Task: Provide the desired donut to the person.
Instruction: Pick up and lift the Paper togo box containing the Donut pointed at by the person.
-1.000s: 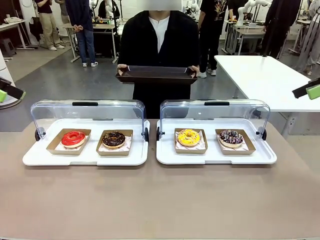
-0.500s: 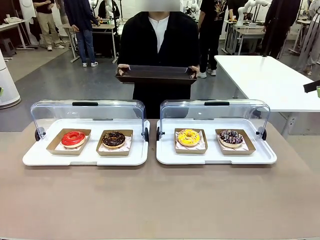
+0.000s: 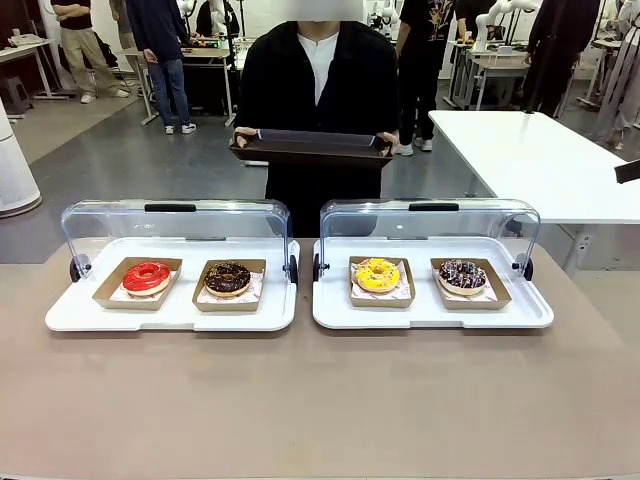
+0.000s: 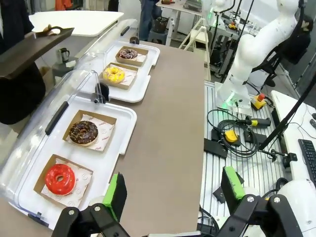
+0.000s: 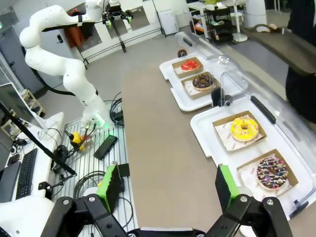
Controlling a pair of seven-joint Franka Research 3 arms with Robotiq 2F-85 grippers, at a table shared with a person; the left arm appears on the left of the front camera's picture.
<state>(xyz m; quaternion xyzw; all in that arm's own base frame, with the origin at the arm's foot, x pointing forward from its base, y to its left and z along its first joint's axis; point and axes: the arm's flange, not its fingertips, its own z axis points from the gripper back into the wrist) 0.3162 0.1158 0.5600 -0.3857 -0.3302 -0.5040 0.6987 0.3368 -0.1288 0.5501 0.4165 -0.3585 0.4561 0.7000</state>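
Four donuts lie in cardboard trays: a red-glazed donut (image 3: 147,276), a chocolate donut (image 3: 228,278), a yellow donut (image 3: 377,273) and a dark sprinkled donut (image 3: 462,275). The person (image 3: 316,80) stands at the far side holding a dark tray (image 3: 312,149) with both hands. My left gripper (image 4: 174,190) hangs open high above the table's left end, with the red donut (image 4: 60,178) below to its right. My right gripper (image 5: 168,186) is open above the right end, and the sprinkled donut (image 5: 271,173) lies to its left. Nothing is between either pair of fingers.
The donuts sit in two white serving trays (image 3: 70,318) (image 3: 530,318), each with a clear lid (image 3: 170,222) (image 3: 430,222) tipped back at the far side. The brown table's near half is bare. A white table (image 3: 520,150) stands at the back right.
In the front view both grippers have drawn outward: the left one has slid off past the left edge, the right one to a sliver at the right edge. Donuts and person are unchanged.
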